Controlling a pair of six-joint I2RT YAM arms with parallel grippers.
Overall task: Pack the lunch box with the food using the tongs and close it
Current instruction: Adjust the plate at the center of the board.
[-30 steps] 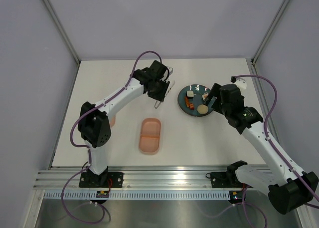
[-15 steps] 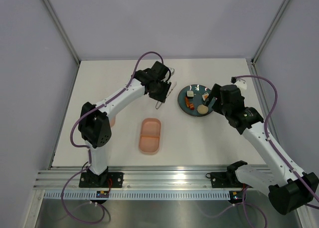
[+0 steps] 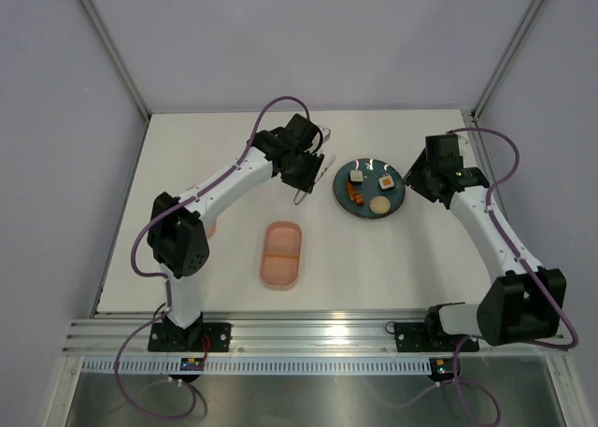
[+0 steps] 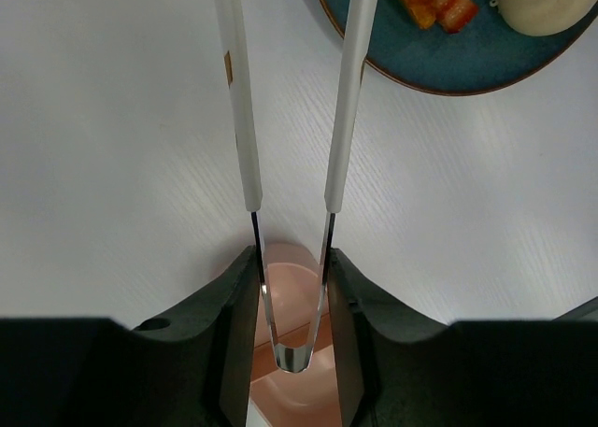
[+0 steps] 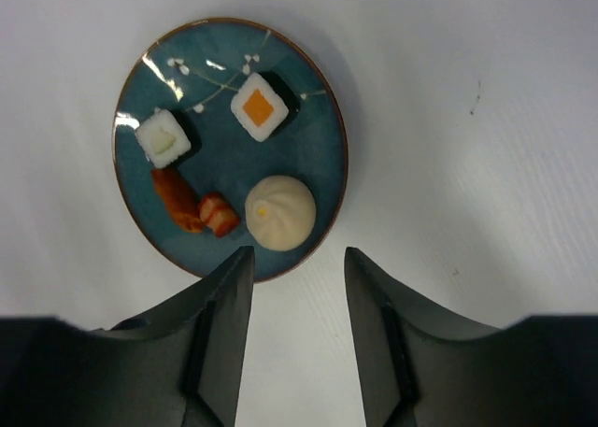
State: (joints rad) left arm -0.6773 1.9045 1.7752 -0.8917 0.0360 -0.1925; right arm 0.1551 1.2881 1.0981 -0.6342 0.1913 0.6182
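The pink two-compartment lunch box lies open in the middle of the table. My left gripper is shut on the thin metal tongs near their bend. Their white-sleeved arms stand apart and reach toward the rim of the teal plate. The food sits on that plate: a white bun, two orange-red sausage bits, an orange-topped cube and a green-topped cube. My right gripper hovers open and empty just to the right of the plate.
A sliver of pink, possibly the lid, shows behind the left arm's elbow. Grey walls and metal posts close in the table at the back and sides. The arm bases and a rail run along the near edge.
My right arm has drawn back to the right, away from the plate, and its jaws have narrowed. My left gripper with the tongs has edged slightly toward the plate.
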